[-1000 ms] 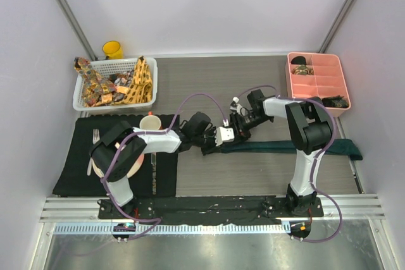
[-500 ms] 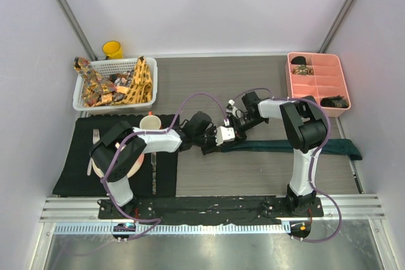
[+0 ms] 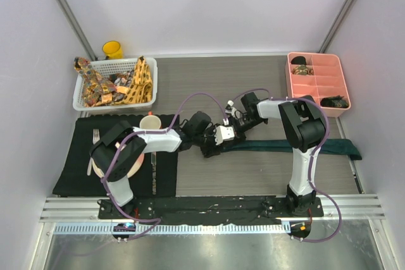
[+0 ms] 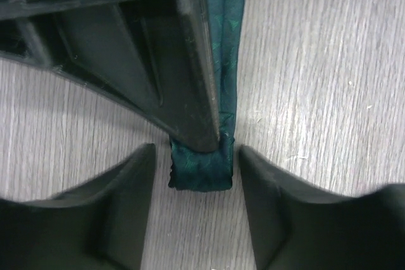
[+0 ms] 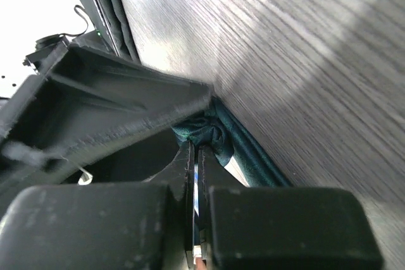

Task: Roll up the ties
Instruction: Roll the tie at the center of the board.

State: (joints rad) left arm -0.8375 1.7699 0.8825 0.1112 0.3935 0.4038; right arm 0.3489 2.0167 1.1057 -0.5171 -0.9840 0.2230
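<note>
- Top view: the teal tie (image 3: 285, 147) lies flat across the table (image 3: 209, 86), with its left end where the two arms meet. The right gripper (image 3: 219, 139) has edged left over the last second, closing on the left gripper (image 3: 207, 149). The patterned packets (image 3: 136, 83) sit in the basket (image 3: 82, 98), well apart from the work.
- Left wrist view: the left gripper (image 4: 195, 162) has just widened. Its fingers (image 4: 107, 213) stand apart and straddle the tie's folded-over end (image 4: 199, 174), clamping nothing. One finger is just beside the fold and the other is clear of it. The right gripper's dark finger (image 4: 183, 80) comes in from above, its tip tucked into the fold.
- Right wrist view: the right gripper (image 5: 195, 153) has just closed, and only a sliver shows between its jaws. The bunched teal fold (image 5: 212, 132) sits right at the tips. Cannot tell whether any cloth is pinched between them.
- Reading: the left looks to be letting go while the right pins the first turn. The roll is barely begun, and nearly the whole length is still flat.
</note>
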